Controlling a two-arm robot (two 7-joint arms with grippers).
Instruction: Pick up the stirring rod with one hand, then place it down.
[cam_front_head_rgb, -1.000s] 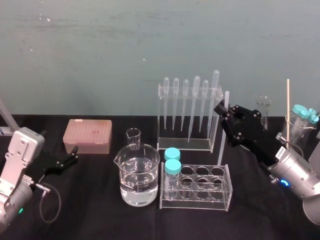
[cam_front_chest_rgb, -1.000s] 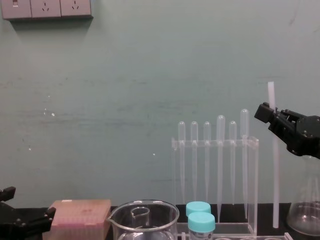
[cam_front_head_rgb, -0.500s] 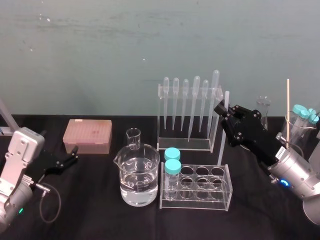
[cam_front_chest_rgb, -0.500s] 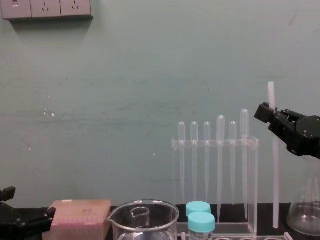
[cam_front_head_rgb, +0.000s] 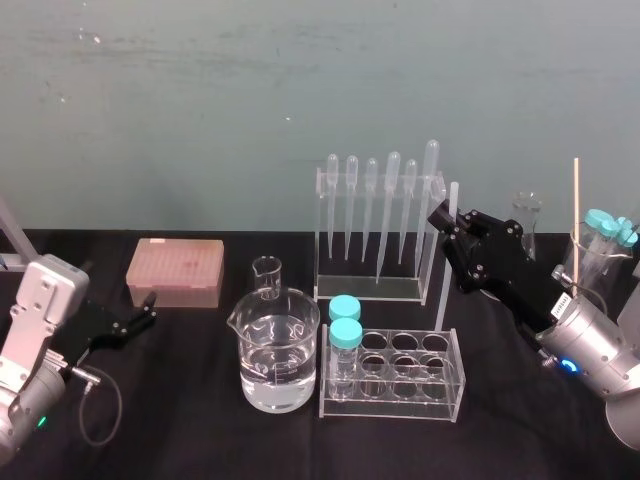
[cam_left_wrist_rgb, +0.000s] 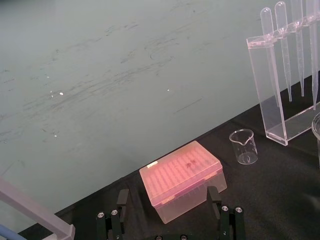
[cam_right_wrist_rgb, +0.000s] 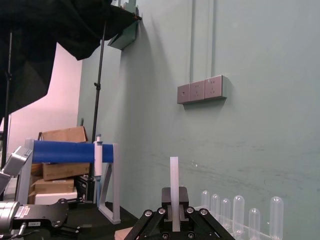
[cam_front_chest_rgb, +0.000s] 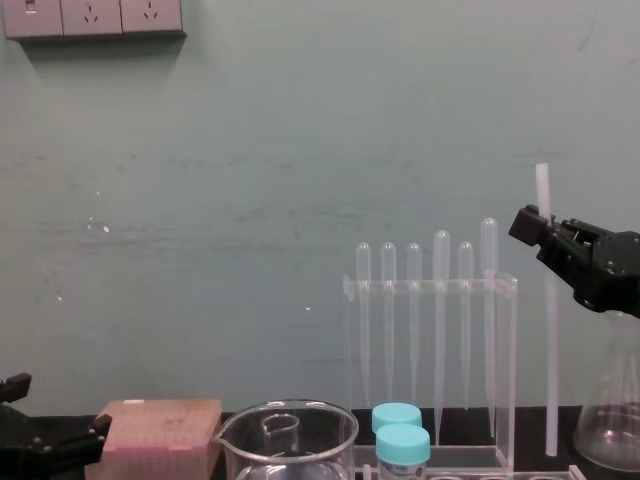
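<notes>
The stirring rod (cam_front_head_rgb: 444, 262) is a thin whitish stick held upright just right of the clear pipette rack (cam_front_head_rgb: 372, 287). My right gripper (cam_front_head_rgb: 441, 216), the hand, is shut on its upper part, with a short length of rod above the fingers. The chest view shows the rod (cam_front_chest_rgb: 549, 340) hanging straight down from the right gripper (cam_front_chest_rgb: 527, 223), its lower end low behind the tube rack. The right wrist view has the rod (cam_right_wrist_rgb: 174, 172) rising between the pads of the right gripper (cam_right_wrist_rgb: 174, 200). My left gripper (cam_front_head_rgb: 143, 317) is parked open at the far left.
A water-filled beaker (cam_front_head_rgb: 277, 352), a small beaker (cam_front_head_rgb: 267, 277) and a pink tip box (cam_front_head_rgb: 175, 271) sit left of centre. A tube rack (cam_front_head_rgb: 442, 385) with two teal-capped tubes stands in front. A flask (cam_front_head_rgb: 527, 222) and a beaker with a wooden stick (cam_front_head_rgb: 577, 215) stand at the right.
</notes>
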